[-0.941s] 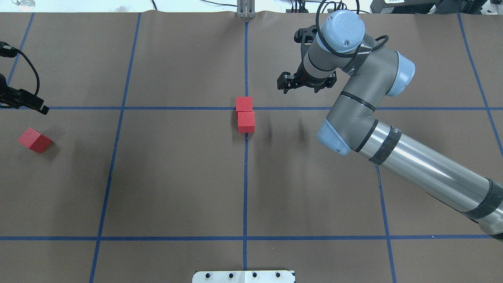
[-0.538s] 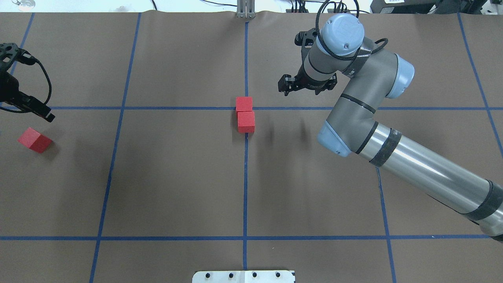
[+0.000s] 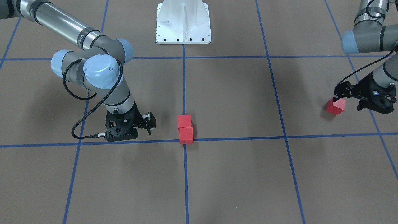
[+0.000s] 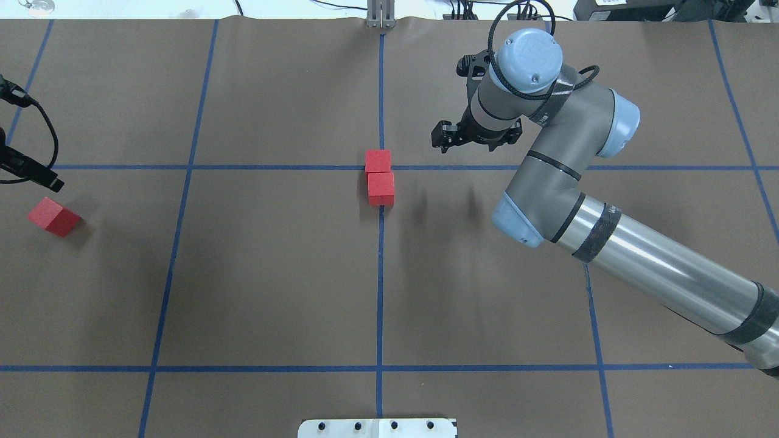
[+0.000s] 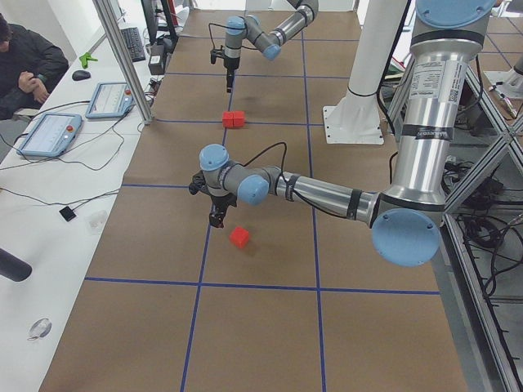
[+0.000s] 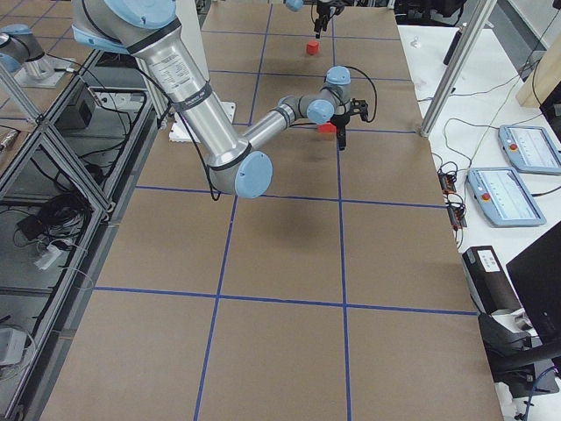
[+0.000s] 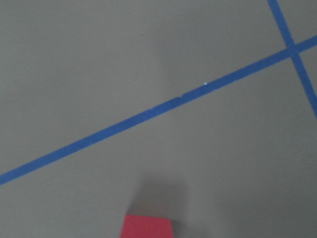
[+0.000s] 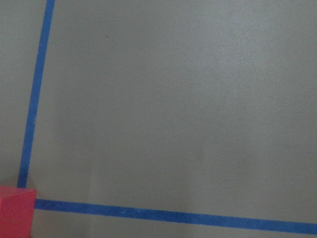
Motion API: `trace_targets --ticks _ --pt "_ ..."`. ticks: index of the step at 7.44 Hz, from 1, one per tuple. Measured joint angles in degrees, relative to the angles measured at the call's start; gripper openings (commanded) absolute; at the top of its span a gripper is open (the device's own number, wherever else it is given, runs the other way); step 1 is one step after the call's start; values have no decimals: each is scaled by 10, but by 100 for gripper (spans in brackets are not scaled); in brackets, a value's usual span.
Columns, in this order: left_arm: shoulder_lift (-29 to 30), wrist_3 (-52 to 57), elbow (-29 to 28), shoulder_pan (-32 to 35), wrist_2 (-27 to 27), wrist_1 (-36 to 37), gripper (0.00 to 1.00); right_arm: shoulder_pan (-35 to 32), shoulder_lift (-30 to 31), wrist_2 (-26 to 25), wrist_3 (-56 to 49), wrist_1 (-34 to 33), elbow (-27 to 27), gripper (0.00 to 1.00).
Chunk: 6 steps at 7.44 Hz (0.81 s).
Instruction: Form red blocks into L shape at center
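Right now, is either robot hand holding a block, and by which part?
No, nothing is held. The right gripper hangs empty near the two middle blocks; the third block lies beside the left gripper.

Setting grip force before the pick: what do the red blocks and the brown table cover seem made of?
Blocks: matte red, sharp edges, no glare; likely painted wood or dense foam, cannot tell which. Cover: dull brown, paper-like sheet; its far edge ripples slightly.

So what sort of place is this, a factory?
Most likely a robotics research lab rather than a factory: robot arms work over a brown surface gridded with blue tape, toy-like red blocks serve as test pieces, and control tablets lie on a white side bench.
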<state>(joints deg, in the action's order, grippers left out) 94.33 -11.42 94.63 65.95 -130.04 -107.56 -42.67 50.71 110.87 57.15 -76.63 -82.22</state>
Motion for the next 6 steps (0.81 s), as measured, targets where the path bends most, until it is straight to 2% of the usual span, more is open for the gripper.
trace_targets --ticks 3,6 --pt "-55 -129 -11 8 13 -186 99 4 0 -1 2 1 0 99" --pt "-48 -186 -60 3 13 -222 99 10 1 -8 2 1 1 99"
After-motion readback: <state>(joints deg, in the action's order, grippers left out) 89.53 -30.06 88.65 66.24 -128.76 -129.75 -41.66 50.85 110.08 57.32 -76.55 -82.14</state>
